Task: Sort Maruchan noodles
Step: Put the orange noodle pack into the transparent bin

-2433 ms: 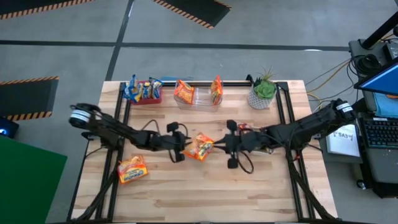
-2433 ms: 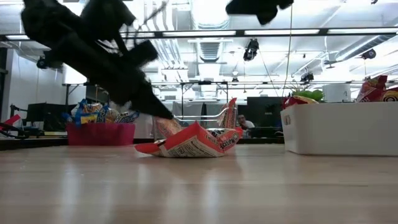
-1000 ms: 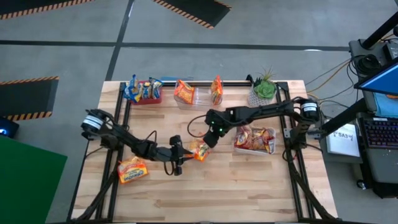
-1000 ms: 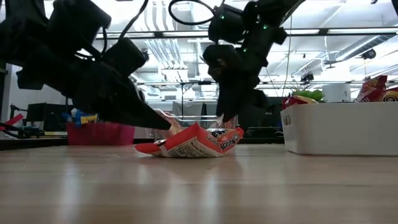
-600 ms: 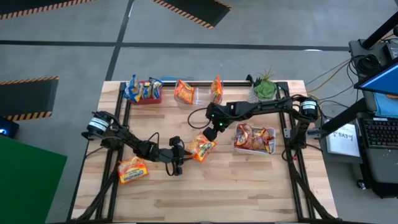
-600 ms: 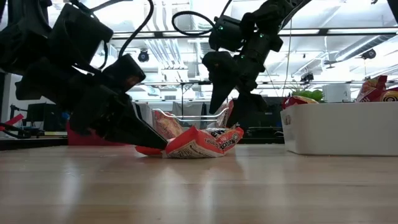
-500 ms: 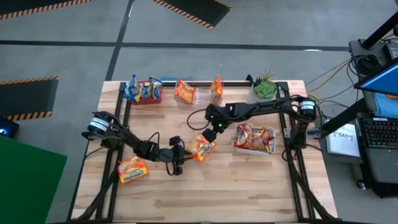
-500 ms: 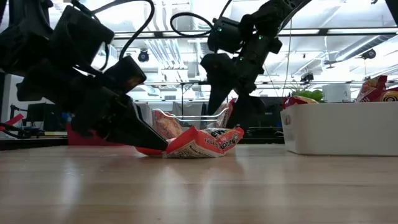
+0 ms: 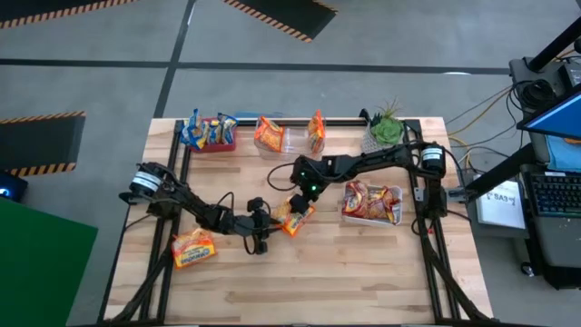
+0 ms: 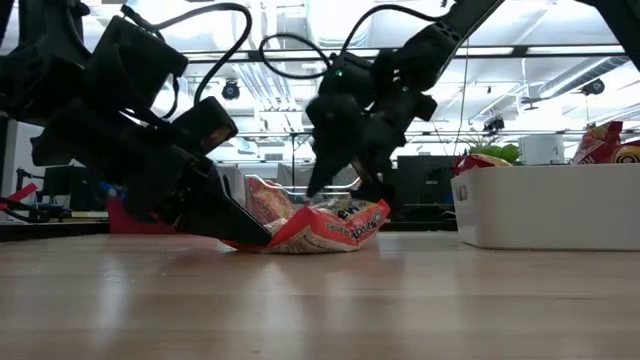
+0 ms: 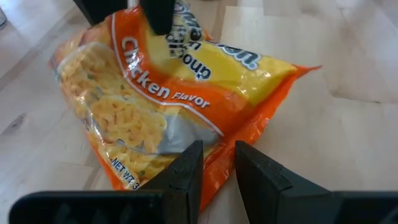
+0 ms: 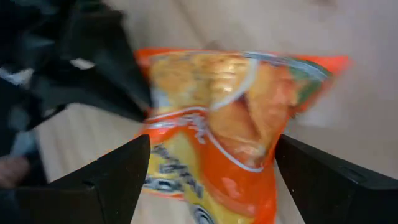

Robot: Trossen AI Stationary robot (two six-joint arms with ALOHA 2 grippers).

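Orange packet, mid-table, flanked by both claws.

Right gripper [image 9: 299,202], jaws spread wide, straddles the packet [image 9: 292,216], which lies directly ahead of it, long axis running along the jaw gap. Left gripper [image 9: 267,227] rests part-open at the packet's near corner on the opposite side. One other packet lies loose on the left; remaining packets sit in bins.

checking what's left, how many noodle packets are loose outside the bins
2: one packet on the left; the other packet mid-table, at the left gripper's part-open fingers, open right gripper over it.
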